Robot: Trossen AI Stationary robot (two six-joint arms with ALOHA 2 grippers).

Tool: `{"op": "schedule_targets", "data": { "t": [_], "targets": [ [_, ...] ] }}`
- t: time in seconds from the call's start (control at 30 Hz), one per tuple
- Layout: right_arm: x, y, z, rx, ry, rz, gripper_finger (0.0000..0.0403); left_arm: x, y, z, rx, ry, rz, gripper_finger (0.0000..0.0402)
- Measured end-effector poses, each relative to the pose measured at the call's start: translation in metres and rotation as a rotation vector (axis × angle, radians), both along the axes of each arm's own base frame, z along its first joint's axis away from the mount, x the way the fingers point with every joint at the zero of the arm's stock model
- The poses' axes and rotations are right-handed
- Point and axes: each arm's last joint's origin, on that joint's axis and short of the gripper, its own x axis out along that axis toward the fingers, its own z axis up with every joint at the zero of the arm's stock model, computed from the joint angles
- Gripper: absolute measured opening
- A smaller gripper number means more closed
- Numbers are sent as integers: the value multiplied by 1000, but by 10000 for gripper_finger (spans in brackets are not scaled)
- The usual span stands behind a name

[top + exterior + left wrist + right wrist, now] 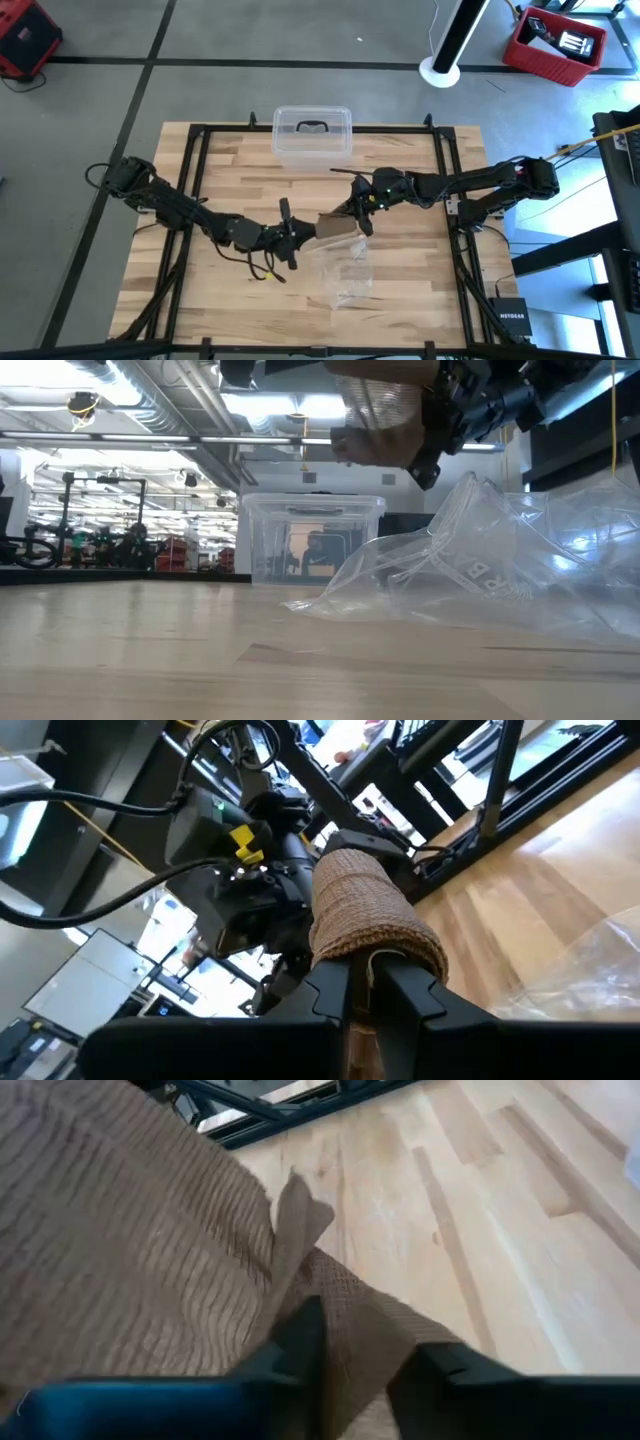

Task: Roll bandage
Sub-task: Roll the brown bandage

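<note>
The bandage point(335, 228) is a dull brown ribbed strip, mostly wound into a thick roll point(365, 905). It hangs above the table's middle between my two grippers. My left gripper point(370, 975), reaching in from the table's left point(295, 232), is shut on the roll. My right gripper point(360, 1355) comes from the right point(358, 208) and is open. Its fingers stand on either side of a loose flap of the bandage point(345, 1305), with the roll's ribbed side point(120, 1250) close beside them. In the low view the bandage point(385, 420) hangs well above the tabletop. My left gripper pinches the roll's near end point(378, 942) between its two fingers point(335, 992). The fingers come in level from the table's left. The roll is lifted clear of the table and sticks out past the fingertips toward the right arm. Whether my right gripper's fingers touch the loose flap, I cannot tell.
A crinkled clear plastic bag point(345, 272) lies on the table under and in front of the grippers and looms large in the low view point(480, 560). A clear plastic box with a dark handle point(312, 135) stands at the far edge. Bare wood lies to the left and right.
</note>
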Motion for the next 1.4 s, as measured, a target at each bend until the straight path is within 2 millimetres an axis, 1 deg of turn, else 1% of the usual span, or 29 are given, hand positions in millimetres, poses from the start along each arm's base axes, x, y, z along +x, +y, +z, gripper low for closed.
{"op": "schedule_targets", "data": {
  "t": [0.1, 0.2, 0.27, 0.37, 0.47, 0.7, 0.87, 1.03, 1.13, 1.3, 1.4],
  "targets": [
    [2, 0, 4, 5, -7, -2, 154, -1, -3, -1, -28, 1, -7, 19],
    [4, -1, 14, 5, 19, 3, 197, -2, -5, -2, -45, 11, -16, 19],
    [5, -2, 22, 5, 47, 8, 216, -3, -7, -3, -56, 17, -22, 19],
    [6, -3, 33, -16, 87, 11, 231, -4, -10, -4, -77, 24, -29, 19],
    [8, -3, 46, -10, 94, 8, 233, -5, -13, -5, -83, 29, -37, 19],
    [13, -3, 79, 100, 90, -38, 227, -6, -13, -12, -123, 84, -30, 19],
    [13, -1, 95, 148, 98, 15, 227, -7, -13, -16, -135, 119, -26, 19],
    [12, 1, 97, 179, 107, 50, 227, -7, -12, -16, -159, 116, -23, 19],
    [10, 1, 94, 141, 133, 69, 227, -6, -12, -16, -168, 113, -23, 19],
    [-10, 2, 97, 32, 195, 92, 227, -6, -12, -15, -215, 96, -20, 19],
    [-25, 2, 98, -28, 152, 97, 227, -6, -12, -12, -238, 61, -13, 19]
  ]
}}
